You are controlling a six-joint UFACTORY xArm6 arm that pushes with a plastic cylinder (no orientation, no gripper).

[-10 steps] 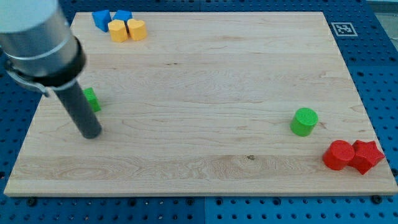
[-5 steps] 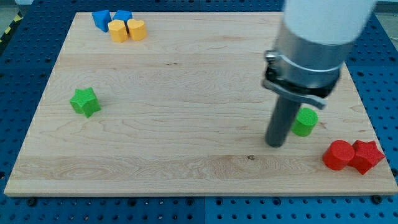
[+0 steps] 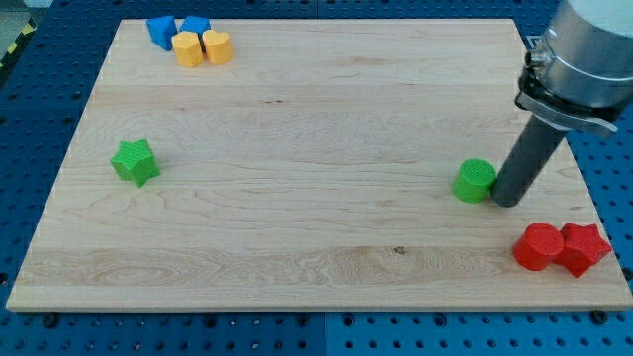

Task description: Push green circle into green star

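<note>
The green circle (image 3: 474,181) lies on the wooden board toward the view's right. My tip (image 3: 506,201) touches the board right against the circle's right side. The green star (image 3: 134,161) lies far off at the view's left, at about the same height in the view. The rod rises from the tip up to the arm's grey body at the view's top right.
A red circle (image 3: 539,246) and a red star (image 3: 582,248) sit together at the board's bottom right, just below my tip. Two blue blocks (image 3: 161,30) and two orange blocks (image 3: 203,46) cluster at the top left. The board's right edge (image 3: 584,178) is close to my tip.
My tip swept from beside the green star across the board, passed the circle's left side, and now stands at its right. The green circle has shifted slightly to the left.
</note>
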